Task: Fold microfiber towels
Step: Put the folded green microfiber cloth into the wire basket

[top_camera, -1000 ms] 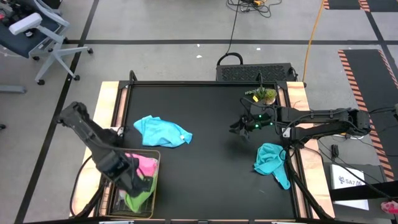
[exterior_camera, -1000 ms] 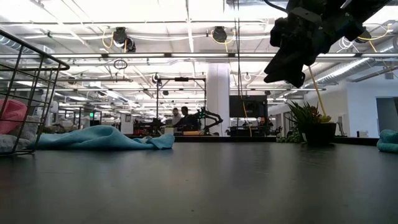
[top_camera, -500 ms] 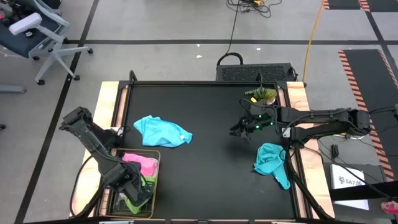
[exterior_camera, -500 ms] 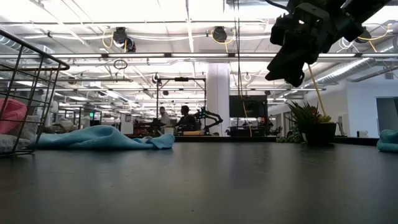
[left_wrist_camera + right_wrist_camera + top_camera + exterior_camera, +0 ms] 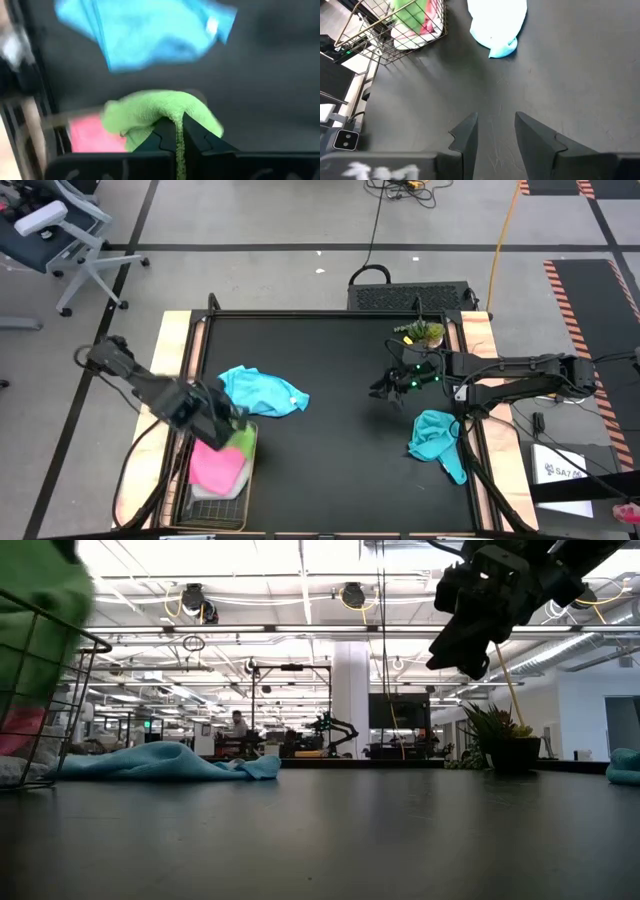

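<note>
Here the left gripper [image 5: 179, 134], clamped on the lime green towel [image 5: 155, 115], holds it drooping above the wire basket [image 5: 222, 498].

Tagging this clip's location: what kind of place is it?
Likely an open-plan robotics lab or workshop: the low view shows exposed ceiling ducts, another robot arm on a distant bench, and a person working there. An office chair stands on taped concrete floor.
</note>
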